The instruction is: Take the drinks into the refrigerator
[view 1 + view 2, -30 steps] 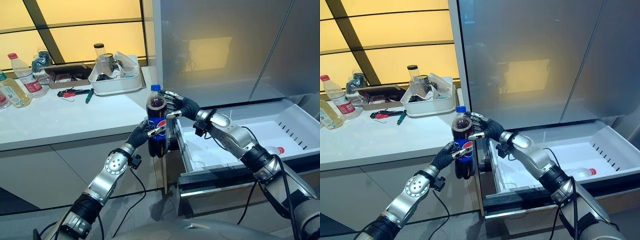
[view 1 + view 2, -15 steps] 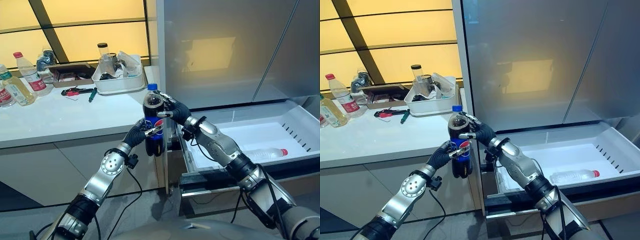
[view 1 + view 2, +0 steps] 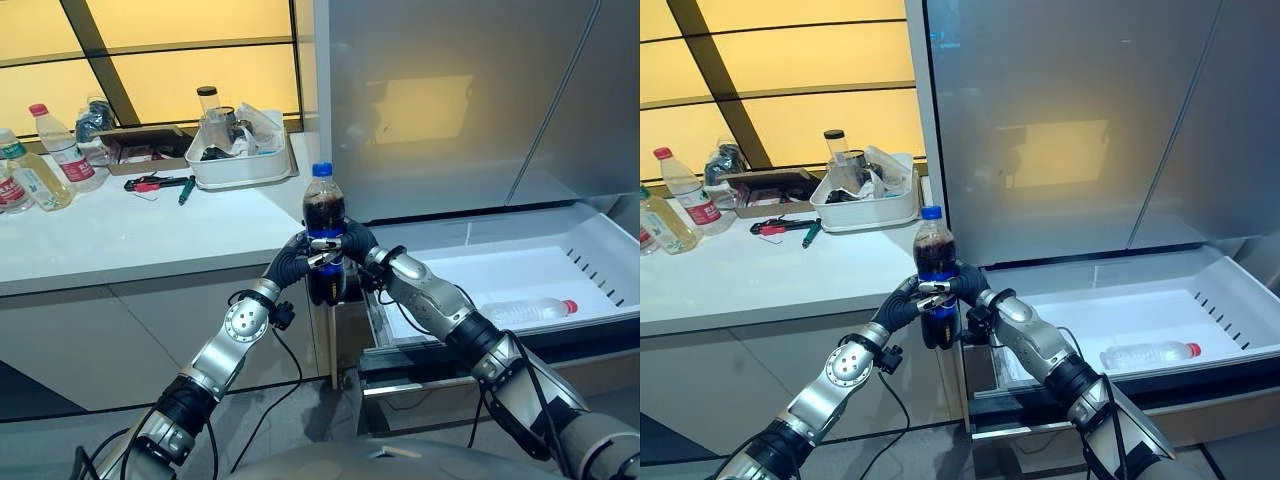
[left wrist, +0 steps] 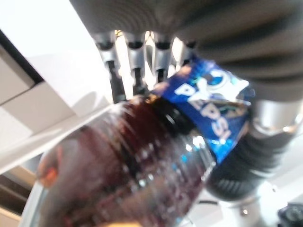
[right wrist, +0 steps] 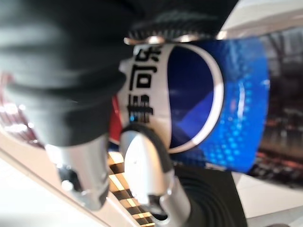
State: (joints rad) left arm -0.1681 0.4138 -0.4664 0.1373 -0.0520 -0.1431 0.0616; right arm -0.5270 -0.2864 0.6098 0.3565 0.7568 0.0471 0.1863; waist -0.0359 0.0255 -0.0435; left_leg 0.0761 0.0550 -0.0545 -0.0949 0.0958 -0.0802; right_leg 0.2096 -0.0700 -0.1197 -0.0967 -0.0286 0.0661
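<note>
Shifted toward the drawer (image 3: pixel 600 250), the cola bottle (image 3: pixel 324 235) stands upright, cap up, clasped by left robot hand (image 3: pixel 297 256), with right robot hand (image 3: pixel 356 243) open around it.

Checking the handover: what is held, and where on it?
The cola bottle, upright, gripped at its labelled middle by the left hand only.

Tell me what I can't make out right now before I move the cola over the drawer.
- Cola bottle: part of its label, covered by the left hand and right hand in the eye views.
- Drawer: part of its front wall, behind the right forearm; its right end, cut off by the edge.
- Water bottle: whether it touches the front wall, too small.
- Tub: contents jumbled, too small.
</note>
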